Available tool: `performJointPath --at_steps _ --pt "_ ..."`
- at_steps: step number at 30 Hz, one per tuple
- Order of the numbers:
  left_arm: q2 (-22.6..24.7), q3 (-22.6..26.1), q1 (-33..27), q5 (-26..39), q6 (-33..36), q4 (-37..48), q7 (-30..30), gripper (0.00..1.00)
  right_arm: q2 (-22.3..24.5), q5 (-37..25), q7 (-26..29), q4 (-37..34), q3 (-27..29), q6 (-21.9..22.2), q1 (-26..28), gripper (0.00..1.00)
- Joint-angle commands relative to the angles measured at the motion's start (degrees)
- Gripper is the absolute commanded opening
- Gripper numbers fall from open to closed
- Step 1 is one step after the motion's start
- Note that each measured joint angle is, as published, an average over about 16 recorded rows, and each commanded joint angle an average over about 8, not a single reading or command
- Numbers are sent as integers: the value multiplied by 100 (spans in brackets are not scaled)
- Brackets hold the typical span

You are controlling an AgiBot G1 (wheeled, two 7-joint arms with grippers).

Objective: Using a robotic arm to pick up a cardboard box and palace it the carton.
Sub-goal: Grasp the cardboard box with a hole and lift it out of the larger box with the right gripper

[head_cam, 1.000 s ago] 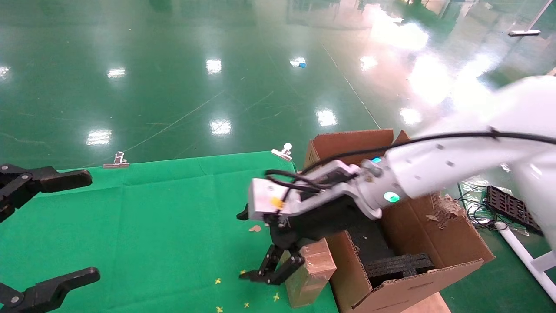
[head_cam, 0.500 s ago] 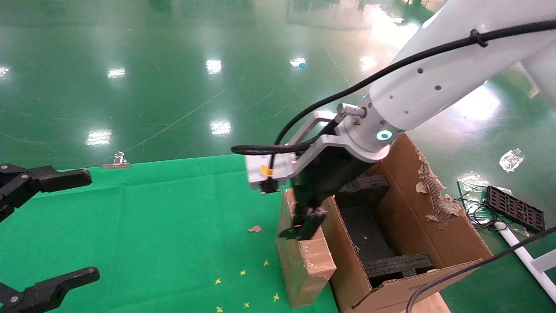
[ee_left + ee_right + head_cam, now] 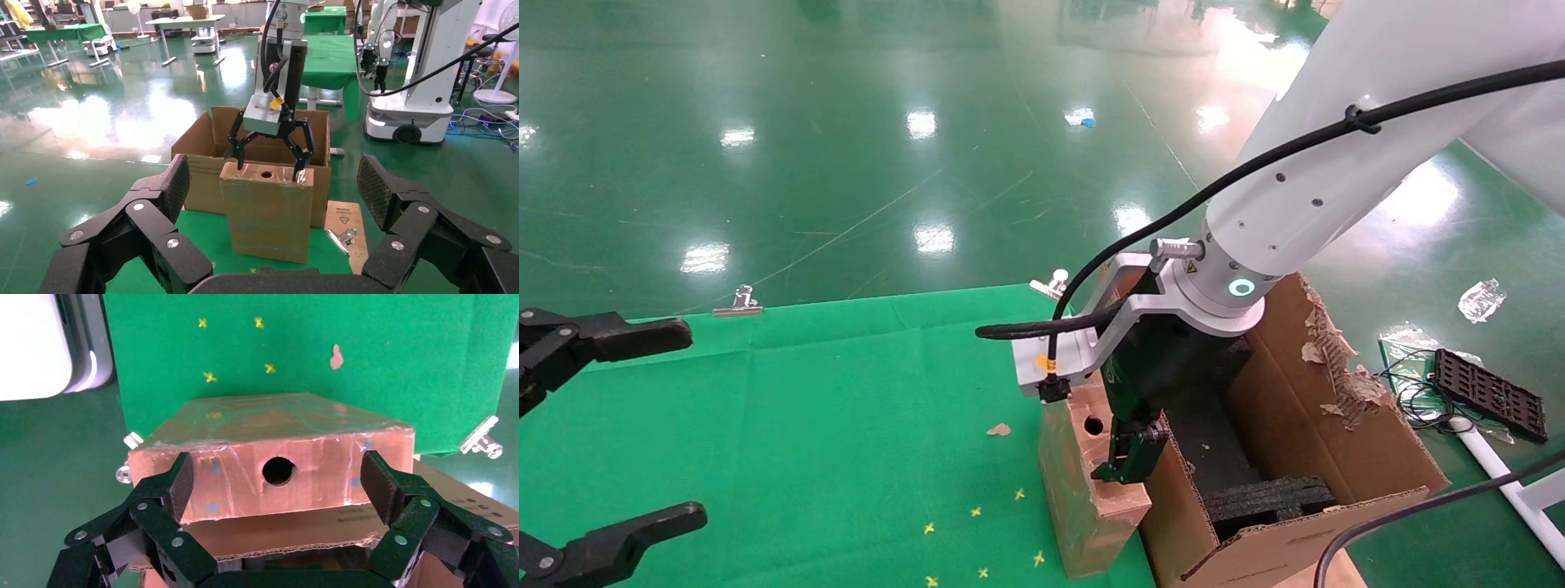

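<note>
The slim brown cardboard box point(image 3: 1083, 482) stands upright on the green cloth, right against the carton's point(image 3: 1336, 457) near wall. Its taped top edge has a round hole. My right gripper point(image 3: 1101, 437), on the white robotic arm point(image 3: 1303, 204), is open and points down over that top edge. One finger is inside each end, as the right wrist view point(image 3: 278, 478) shows over the box point(image 3: 318, 465). The left wrist view shows the same box point(image 3: 266, 214), right gripper point(image 3: 269, 171) and carton point(image 3: 196, 147). My left gripper point(image 3: 666, 429) is open and parked at the table's left.
Black foam inserts point(image 3: 1271, 494) sit inside the carton, whose right flap is torn. Binder clips point(image 3: 1054, 286) point(image 3: 738, 302) hold the cloth's far edge. A cardboard scrap point(image 3: 999, 429) and yellow crosses lie on the cloth. A black tray point(image 3: 1487, 392) and cables lie on the floor at right.
My right gripper moved from beside the box, swung over its top and lined up its fingers along the top edge. The box has not moved. The left arm has not moved.
</note>
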Motion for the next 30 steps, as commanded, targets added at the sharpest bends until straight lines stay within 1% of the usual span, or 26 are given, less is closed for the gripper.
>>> performJointPath --at_steps 1,4,6,10,13,17,20,22,26,30 --pt "0 1 0 -1 0 0 0 100 -14 19 32 3 -106 38 39 100" --pt "-1 2 0 -1 -1 0 1 100 8 37 234 -14 -177 48 133 100" --pt "-1 3 -1 -2 -1 0 1 100 6 15 573 -52 -238 31 221 100" --pt "-2 5 -1 -3 -2 0 2 100 -17 18 1658 -207 -357 -31 398 100" --pt "-2 6 -1 -4 -3 0 3 100 -47 152 2510 -460 -419 -66 459 100" --pt "-3 7 -2 -5 -3 0 4 100 -111 474 3265 -984 -522 -128 403 100" --pt "-4 9 -2 -6 -4 0 4 100 -207 734 3602 -1438 -658 -168 289 100" --pt "-4 9 -2 -6 -4 0 5 100 -283 886 3725 -1721 -770 -181 201 100" --pt "-5 11 -2 -8 -5 0 6 100 -476 1053 3852 -2195 -1014 -168 67 100" --pt "-5 13 -3 -9 -6 0 6 100 -648 1102 3874 -2502 -1187 -126 -9 100"
